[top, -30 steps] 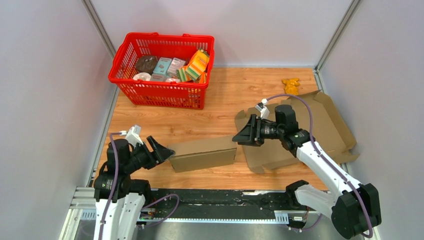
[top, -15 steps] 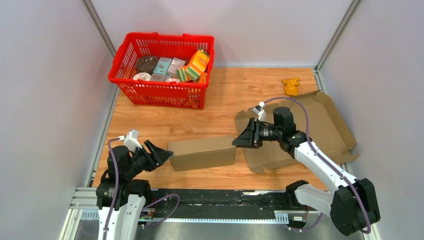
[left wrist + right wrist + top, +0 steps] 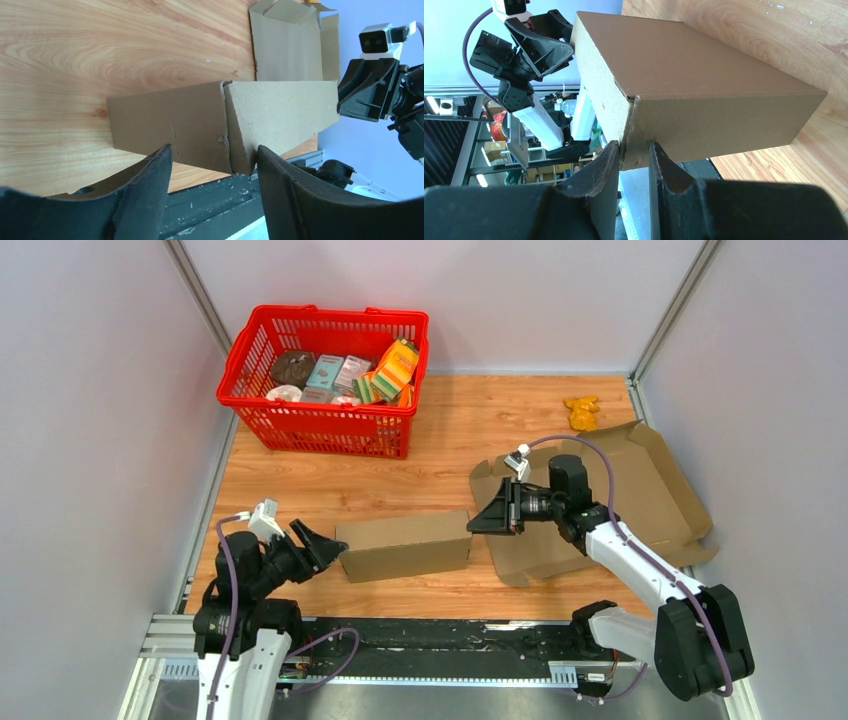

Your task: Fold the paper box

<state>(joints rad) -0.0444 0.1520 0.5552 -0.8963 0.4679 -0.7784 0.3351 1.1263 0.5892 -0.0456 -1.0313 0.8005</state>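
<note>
Paper box (image 3: 405,546) sits folded up into a long closed block near the front edge of the wooden surface (image 3: 450,430), lying lengthwise between my two arms.

Far left and at the back, a red basket (image 3: 300,430) stands on the surface with packets and small boxes piled inside, well apart from the action.

Down at the front left, my left claw (image 3: 338,548) is released, jaws spread wide, pointing at the left end of the box. From the left wrist, both fingers (image 3: 150,180) frame that end, the seam between the two cardboard faces running down the middle of the gap, and I cannot tell whether either finger touches cardboard.

Across to the other end: my right claw (image 3: 472,524) reaches in from the right and meets the box at its right end, on the front corner. The right wrist view shows the fingers (image 3: 609,165) drawn close together with the box's corner edge nipped between them, so I'm clenched on the paper box there.

Behind that claw lies a flat cardboard sheet (image 3: 650,490), unfolded, its flaps spread and one side raised against the right wall.

Right at the back by the corner, a small yellow object (image 3: 581,412) rests on the surface, just beyond the sheet.
</note>
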